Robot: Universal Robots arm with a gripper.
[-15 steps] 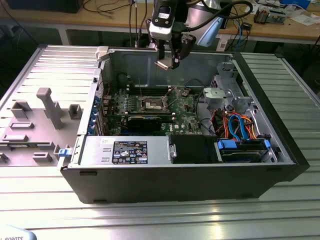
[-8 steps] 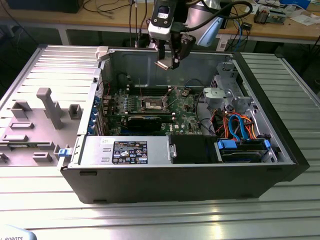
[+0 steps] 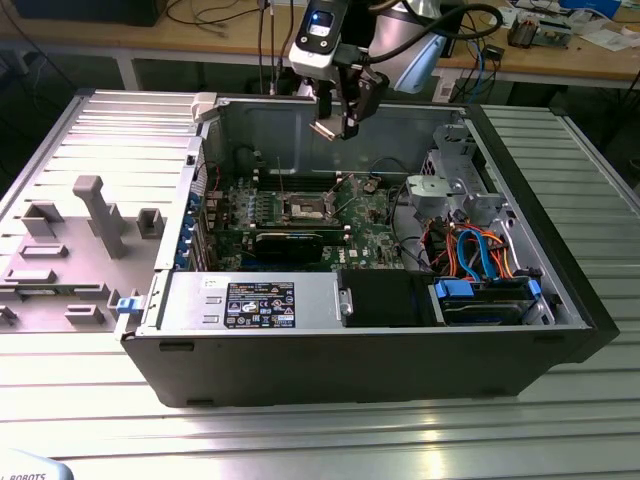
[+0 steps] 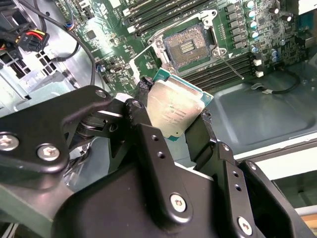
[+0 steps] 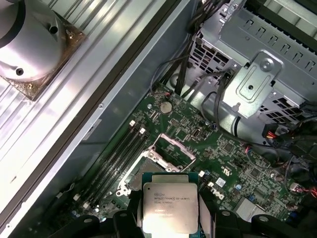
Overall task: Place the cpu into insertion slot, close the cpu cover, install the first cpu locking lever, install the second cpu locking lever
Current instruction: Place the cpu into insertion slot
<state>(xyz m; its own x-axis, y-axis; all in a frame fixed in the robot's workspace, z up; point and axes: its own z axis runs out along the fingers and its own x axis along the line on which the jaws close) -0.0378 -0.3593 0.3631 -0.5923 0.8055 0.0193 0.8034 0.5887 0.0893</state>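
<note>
Silver-grey cpu (image 4: 174, 106) is clamped in my fingers (image 4: 144, 89), at 1 o'clock from the empty socket (image 3: 305, 208) in the exterior view.

An open computer case (image 3: 500, 340) is lying on the ribbed metal worktop (image 3: 300, 430), beneath the tool (image 3: 335, 128). Below the tool a green motherboard (image 3: 375, 215) is sitting flat inside the case, its black memory slots (image 5: 119, 156) running in parallel rows. To the exterior view's right of the tool, a silver drive cage (image 3: 445, 185) is standing over blue and orange cables (image 3: 480, 250). A grey moulded tray (image 3: 70, 260) is lying well away from the tool, at the exterior view's left.
</note>
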